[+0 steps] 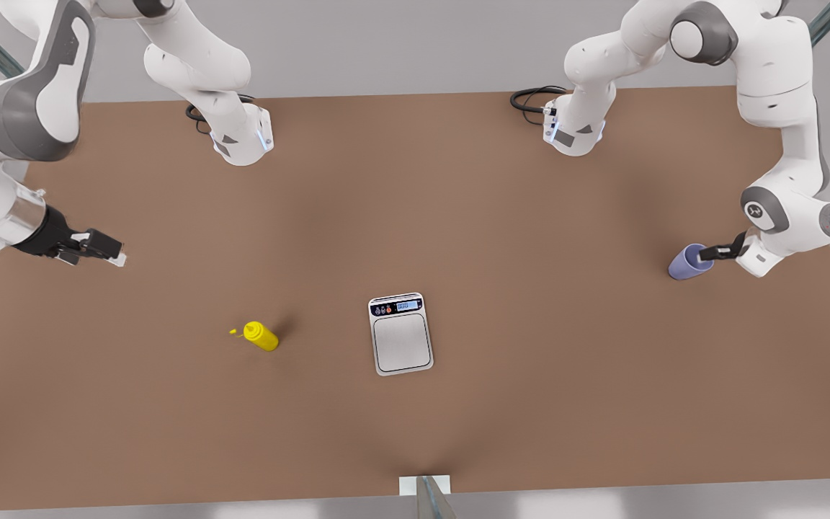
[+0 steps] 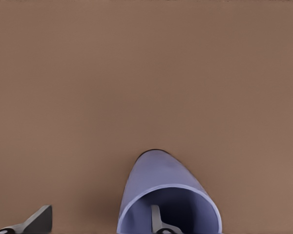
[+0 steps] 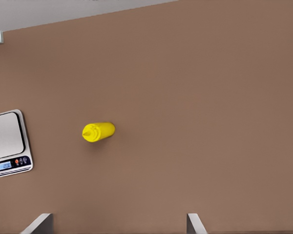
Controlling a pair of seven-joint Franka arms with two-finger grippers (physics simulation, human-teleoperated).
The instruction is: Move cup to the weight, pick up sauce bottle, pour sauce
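Sauce bottle (image 3: 98, 131) on brown table (image 3: 210, 97), weight (image 3: 9, 143) nearby, right end effector (image 3: 118, 225) fingers apart

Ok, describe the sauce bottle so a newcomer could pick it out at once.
Start at the scale in the middle of the brown table. Look toward the front view's left: the sauce bottle stands alone there, the only bright yellow thing, with a thin pointed nozzle.

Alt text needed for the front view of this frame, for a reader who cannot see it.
The left gripper straddles the rim of the lavender cup at the front view's right edge of a brown table. A kitchen scale sits centre, a yellow sauce bottle to its left, the open right gripper beyond.
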